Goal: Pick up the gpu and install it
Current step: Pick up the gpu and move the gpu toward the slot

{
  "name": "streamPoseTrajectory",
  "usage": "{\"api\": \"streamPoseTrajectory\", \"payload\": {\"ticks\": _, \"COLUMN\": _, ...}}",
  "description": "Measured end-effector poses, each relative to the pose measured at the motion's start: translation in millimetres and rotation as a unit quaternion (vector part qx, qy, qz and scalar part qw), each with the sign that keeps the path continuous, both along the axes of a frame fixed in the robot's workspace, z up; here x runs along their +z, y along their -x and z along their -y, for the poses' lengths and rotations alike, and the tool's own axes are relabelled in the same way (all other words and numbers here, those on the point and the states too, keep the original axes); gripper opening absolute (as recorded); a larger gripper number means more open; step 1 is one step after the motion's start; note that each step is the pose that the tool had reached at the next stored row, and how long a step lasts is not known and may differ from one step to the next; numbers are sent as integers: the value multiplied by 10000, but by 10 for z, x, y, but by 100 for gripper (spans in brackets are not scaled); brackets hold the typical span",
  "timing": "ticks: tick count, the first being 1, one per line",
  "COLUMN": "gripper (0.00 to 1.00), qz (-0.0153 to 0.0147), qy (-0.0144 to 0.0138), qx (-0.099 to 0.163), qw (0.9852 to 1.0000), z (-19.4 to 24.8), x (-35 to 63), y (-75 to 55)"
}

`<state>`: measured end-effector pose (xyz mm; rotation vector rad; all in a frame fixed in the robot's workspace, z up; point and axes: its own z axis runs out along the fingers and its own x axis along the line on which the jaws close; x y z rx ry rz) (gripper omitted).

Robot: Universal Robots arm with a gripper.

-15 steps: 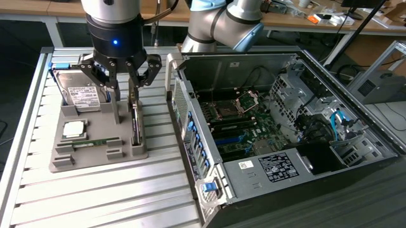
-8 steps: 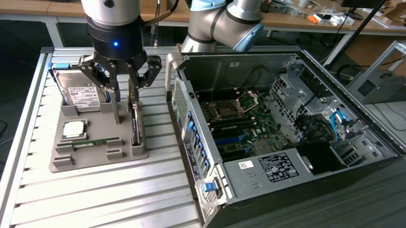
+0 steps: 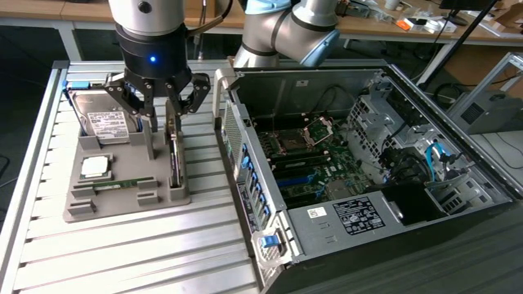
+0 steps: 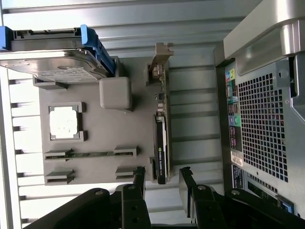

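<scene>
The gpu (image 3: 174, 153) is a thin dark card standing on edge in a slot along the grey holder tray (image 3: 131, 199), on the side nearest the computer. In the wrist view the gpu (image 4: 161, 124) shows edge-on, its silver bracket at the far end. My gripper (image 3: 168, 113) hangs directly over the card's end, open, with nothing held. In the wrist view the gripper (image 4: 162, 177) has one dark fingertip (image 4: 139, 175) on each side of the card's near end, with a gap on both sides.
The tray (image 4: 109, 129) also carries a silver hard drive (image 3: 106, 119) with a blue bracket, a square processor (image 3: 97, 165) and a green memory stick (image 3: 122, 182). The open computer case (image 3: 457, 177) with its motherboard (image 3: 310, 159) lies on the exterior view's right. The case wall (image 4: 267, 119) stands close beside the card.
</scene>
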<state>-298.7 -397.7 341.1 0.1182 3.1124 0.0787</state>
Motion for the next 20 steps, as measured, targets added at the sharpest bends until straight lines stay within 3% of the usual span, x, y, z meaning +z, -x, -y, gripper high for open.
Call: {"api": "streamPoseTrajectory", "payload": {"ticks": 20, "gripper": 42, "qz": 0, "qy": 0, "qx": 0, "qw": 10000, "z": -18, "x": -62, "y": -2}}
